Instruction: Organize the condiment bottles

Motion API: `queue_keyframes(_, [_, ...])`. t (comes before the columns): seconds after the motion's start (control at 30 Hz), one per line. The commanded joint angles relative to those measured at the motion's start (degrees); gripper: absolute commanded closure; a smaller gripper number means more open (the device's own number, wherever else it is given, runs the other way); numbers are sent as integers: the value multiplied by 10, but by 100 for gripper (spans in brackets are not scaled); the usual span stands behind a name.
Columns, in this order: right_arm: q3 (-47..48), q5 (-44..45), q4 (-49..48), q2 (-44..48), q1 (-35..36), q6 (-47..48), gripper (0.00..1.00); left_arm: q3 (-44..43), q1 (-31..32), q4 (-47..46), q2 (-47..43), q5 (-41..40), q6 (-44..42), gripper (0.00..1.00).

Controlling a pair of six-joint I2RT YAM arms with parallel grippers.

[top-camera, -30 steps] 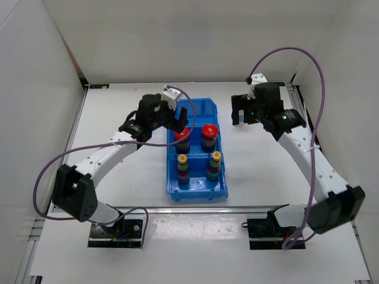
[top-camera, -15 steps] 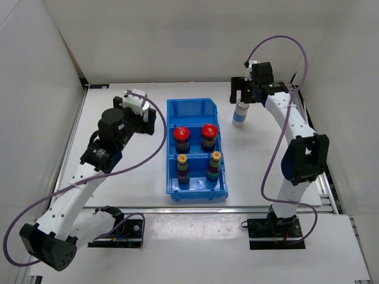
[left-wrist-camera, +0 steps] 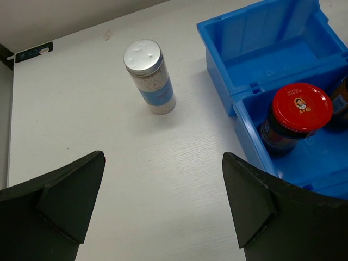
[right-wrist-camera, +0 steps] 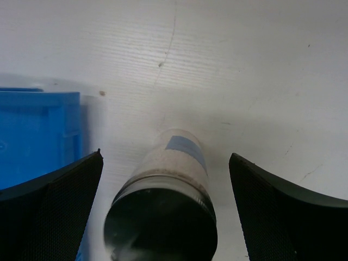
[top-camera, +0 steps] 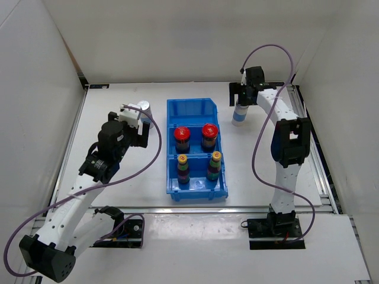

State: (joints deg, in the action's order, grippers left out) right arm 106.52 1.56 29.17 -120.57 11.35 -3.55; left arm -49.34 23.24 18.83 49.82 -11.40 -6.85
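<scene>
A blue bin [top-camera: 192, 111] holds two dark red-capped jars [top-camera: 182, 137] [top-camera: 208, 135] and two green-labelled yellow-capped bottles [top-camera: 183, 167] [top-camera: 215, 164]. One white-blue silver-lidded bottle [top-camera: 144, 109] stands upright left of the bin; the left wrist view shows it [left-wrist-camera: 150, 79] well ahead of my open, empty left gripper [left-wrist-camera: 163, 156]. In the top view that gripper [top-camera: 138, 123] sits just in front of it. The other white-blue bottle [top-camera: 238, 115] stands right of the bin. My right gripper [top-camera: 243, 97] is open above it, its fingers either side of the bottle [right-wrist-camera: 182, 157] without touching.
The bin's back compartment [left-wrist-camera: 272, 49] has nothing in it. One red-capped jar [left-wrist-camera: 300, 109] shows in the left wrist view. The bin's right wall [right-wrist-camera: 38, 130] is close to the right-hand bottle. White walls enclose the table at the back and sides.
My left gripper left the bin's red-capped jars and swung left toward the silver-lidded bottle. My right gripper moved toward the back, over the right-hand bottle.
</scene>
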Motion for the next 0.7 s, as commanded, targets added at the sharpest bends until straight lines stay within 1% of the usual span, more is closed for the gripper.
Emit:
queue_keyframes(0.0, [18, 0, 6, -5, -4, 3, 0, -3, -3, -4, -1, -11, 0, 0])
queue_keyframes(0.2, [-2, -8, 1, -11, -4, -2, 0, 2, -3, -4, -1, -11, 0, 0])
queue_keyframes(0.23, [-2, -8, 1, -11, -4, -2, 1, 2, -3, -4, -6, -11, 0, 0])
queue_keyframes(0.37, [-2, -13, 1, -11, -4, -2, 26, 7, -3, -4, -6, -11, 5, 0])
queue_keyframes(0.4, [-2, -7, 7, -11, -4, -2, 39, 7, -3, -4, -6, -11, 5, 0])
queue_keyframes(0.43, [3, -7, 7, -5, -4, -2, 46, 7, -3, -4, -6, -11, 5, 0])
queue_keyframes(0.47, [4, 1, 13, 2, -4, -2, 58, 7, -3, -4, -6, -11, 10, 0])
queue_keyframes(0.57, [4, 20, 13, 33, -4, 4, 70, 14, -3, -4, -6, -11, 11, 0])
queue_keyframes(0.6, [4, 26, 13, 45, 4, 4, 75, 20, -3, -4, -6, -11, 11, 0])
queue_keyframes(0.63, [4, 27, 13, 59, 4, 10, 77, 20, -3, -10, -6, -11, 11, 0])
queue_keyframes(0.67, [4, 34, 8, 86, 20, 10, 78, 20, -3, -10, -11, -11, 11, 0])
